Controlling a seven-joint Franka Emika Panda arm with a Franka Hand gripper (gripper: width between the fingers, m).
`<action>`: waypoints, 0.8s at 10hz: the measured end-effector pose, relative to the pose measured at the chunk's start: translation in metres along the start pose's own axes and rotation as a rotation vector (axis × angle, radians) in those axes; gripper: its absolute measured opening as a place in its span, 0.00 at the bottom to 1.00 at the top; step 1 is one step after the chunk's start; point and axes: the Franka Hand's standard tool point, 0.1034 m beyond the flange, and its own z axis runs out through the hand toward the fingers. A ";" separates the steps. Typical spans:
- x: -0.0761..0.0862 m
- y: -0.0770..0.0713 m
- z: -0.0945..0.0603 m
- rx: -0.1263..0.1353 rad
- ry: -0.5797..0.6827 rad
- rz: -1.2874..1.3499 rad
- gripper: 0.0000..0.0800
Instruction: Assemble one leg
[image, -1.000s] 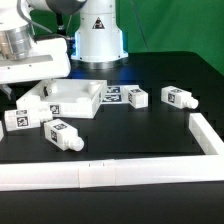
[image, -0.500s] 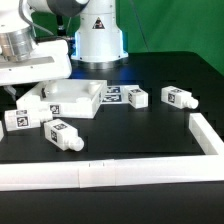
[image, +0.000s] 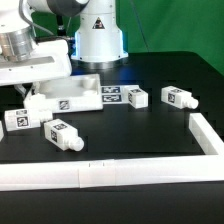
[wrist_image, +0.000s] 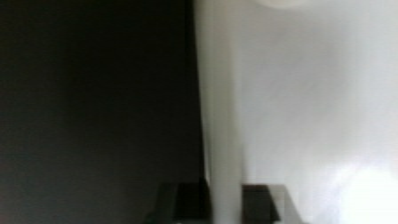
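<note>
My gripper (wrist_image: 222, 205) is shut on the edge of the large white square panel (image: 66, 98) at the exterior view's left; in the wrist view the panel's edge (wrist_image: 285, 100) stands between my two dark fingers (wrist_image: 187, 200). In the exterior view the jaws show below the hand (image: 25, 60). Several white legs with tag stickers lie loose on the black table. One leg (image: 18, 119) is at the left and one leg (image: 62, 134) lies in front of the panel. Two more legs (image: 137, 97) (image: 180, 97) lie to the right.
A white rail (image: 100, 176) runs along the table's front and another rail (image: 206, 133) along the right. The marker board (image: 111, 93) lies just right of the panel. The robot's white base (image: 98, 35) stands behind.
The panel has shifted as my jaws came together: it now shows less of its top face and sits a little higher and further back. The legs have not moved.
</note>
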 end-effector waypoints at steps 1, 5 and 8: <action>0.000 0.000 0.000 0.000 0.000 0.000 0.07; 0.001 -0.002 0.000 -0.002 0.000 -0.004 0.07; 0.032 -0.047 -0.032 0.014 -0.070 0.048 0.07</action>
